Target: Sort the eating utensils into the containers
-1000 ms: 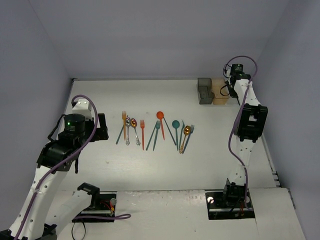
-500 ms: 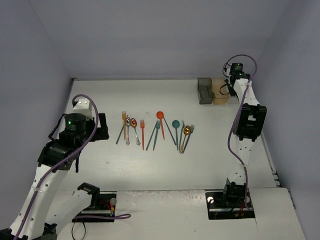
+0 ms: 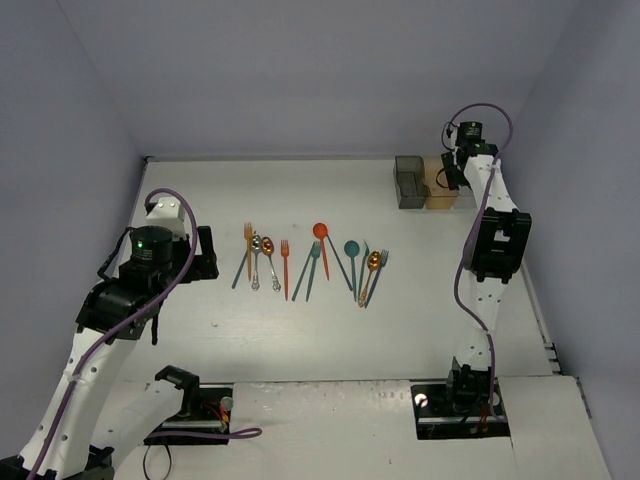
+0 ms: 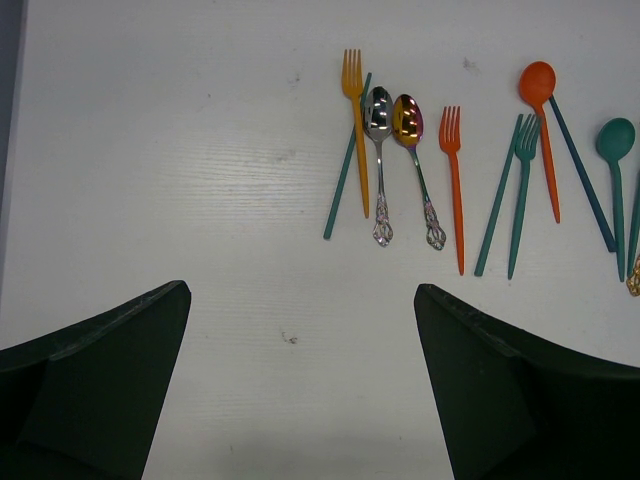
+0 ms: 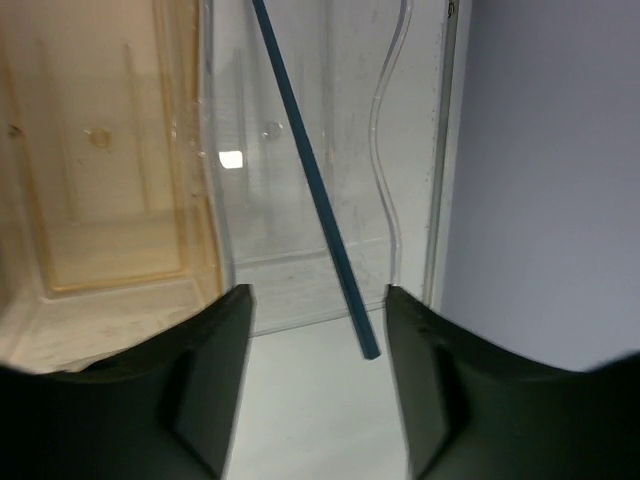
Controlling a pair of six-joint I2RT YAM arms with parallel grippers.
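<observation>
We see right gripper [image 5: 318, 310] fingers just parted over clear bin [image 5: 350, 80]; blue chopstick [image 5: 315, 190] leans inside, free. One piece sorted. Left gripper [image 4: 302, 290] gapes wide, empty; row of utensils [image 3: 286, 268] waits.

Utensils [image 3: 313, 262] lie rowed mid-table; a blue chopstick [image 5: 315, 185] leans inside the clear bin [image 5: 350, 100].
</observation>
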